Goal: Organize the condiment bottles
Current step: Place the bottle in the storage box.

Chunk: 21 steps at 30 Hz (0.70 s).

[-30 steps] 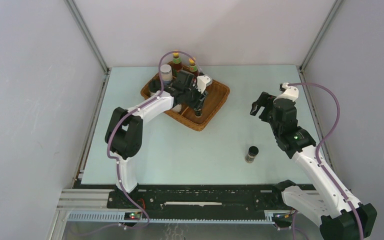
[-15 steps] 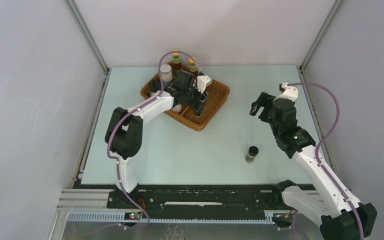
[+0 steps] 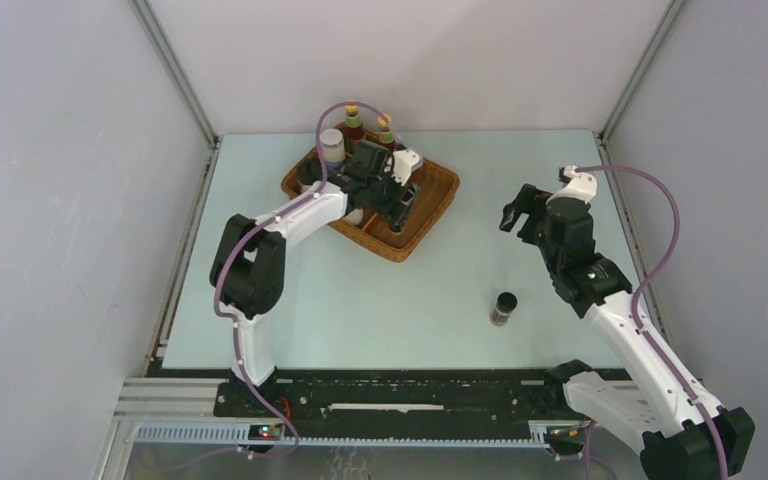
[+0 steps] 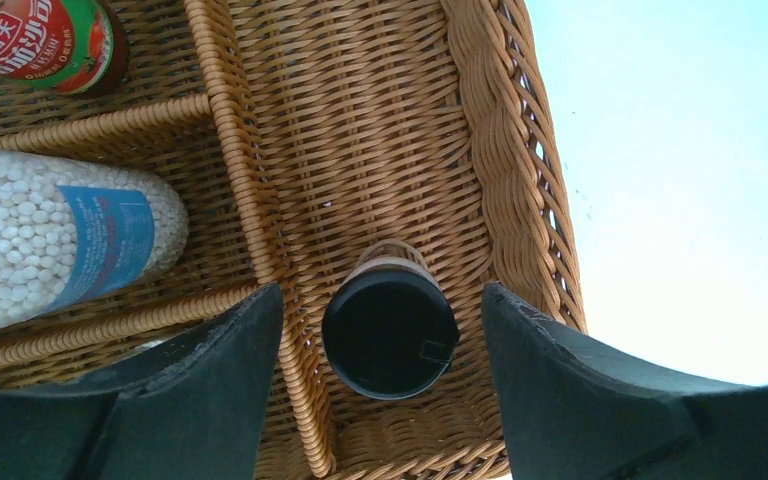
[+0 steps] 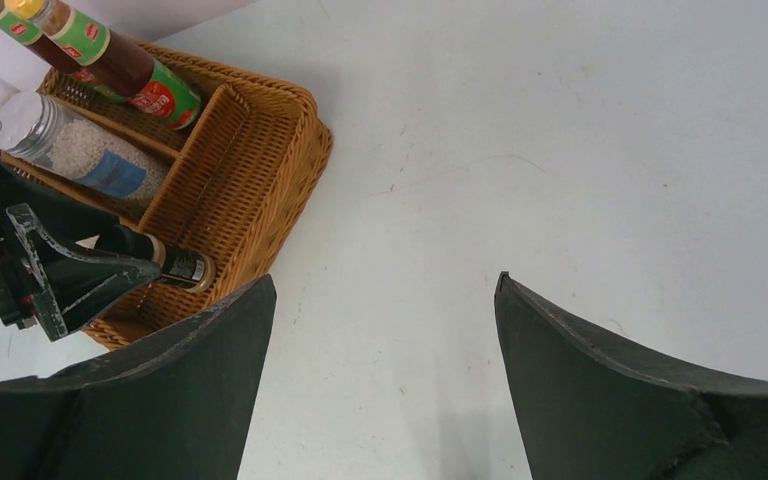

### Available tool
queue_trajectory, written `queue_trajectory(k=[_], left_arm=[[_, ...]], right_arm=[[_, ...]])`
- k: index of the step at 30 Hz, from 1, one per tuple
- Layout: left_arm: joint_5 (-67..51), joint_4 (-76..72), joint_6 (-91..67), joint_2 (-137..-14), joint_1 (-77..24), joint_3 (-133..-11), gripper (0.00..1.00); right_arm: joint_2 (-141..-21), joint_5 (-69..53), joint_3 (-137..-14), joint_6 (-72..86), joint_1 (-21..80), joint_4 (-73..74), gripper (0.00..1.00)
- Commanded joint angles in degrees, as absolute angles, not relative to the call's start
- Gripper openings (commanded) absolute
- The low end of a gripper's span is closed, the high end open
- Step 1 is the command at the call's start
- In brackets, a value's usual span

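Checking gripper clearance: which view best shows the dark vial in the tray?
Left wrist: the vial sits between the left gripper's open fingers, touching neither. Right wrist shows its side, partly behind that gripper. Top external: hidden under the gripper.

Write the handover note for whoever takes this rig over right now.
Left gripper: open, straddling a dark vial that stands untouched in the end compartment of the wicker tray.
Right gripper: open, empty, above the table.
Done: two sauce bottles and a blue-labelled jar sit in the tray.
Left: second vial stands alone on the table; tray it.
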<state>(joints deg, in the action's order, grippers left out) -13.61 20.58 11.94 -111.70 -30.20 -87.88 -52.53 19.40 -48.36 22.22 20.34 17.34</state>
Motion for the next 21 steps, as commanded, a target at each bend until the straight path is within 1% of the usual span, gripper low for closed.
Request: queue_trajectory(k=[1,9,13,21], left_arm=[[-11.15,18.54,10.28,-107.51,-29.97,-88.52,0.78],[-3.12,15.25,7.57,-98.55,-33.04,-86.72,0.83],[2.92,10.32,5.37,-91.56,-36.29,-82.68,0.87],[12.42,1.81,0.75,-76.98,-44.61,-71.88,0.95]], right_arm=[[-50.69,20.45,-48.34,21.02,20.78,16.45,0.89],[-49.5,24.27,-49.57,22.37,23.42,24.31,0.89],[-48.14,26.9,-49.01,24.57,25.68,29.49,0.89],[-44.29,32.69,-46.05,31.23,33.39,37.88,0.89]])
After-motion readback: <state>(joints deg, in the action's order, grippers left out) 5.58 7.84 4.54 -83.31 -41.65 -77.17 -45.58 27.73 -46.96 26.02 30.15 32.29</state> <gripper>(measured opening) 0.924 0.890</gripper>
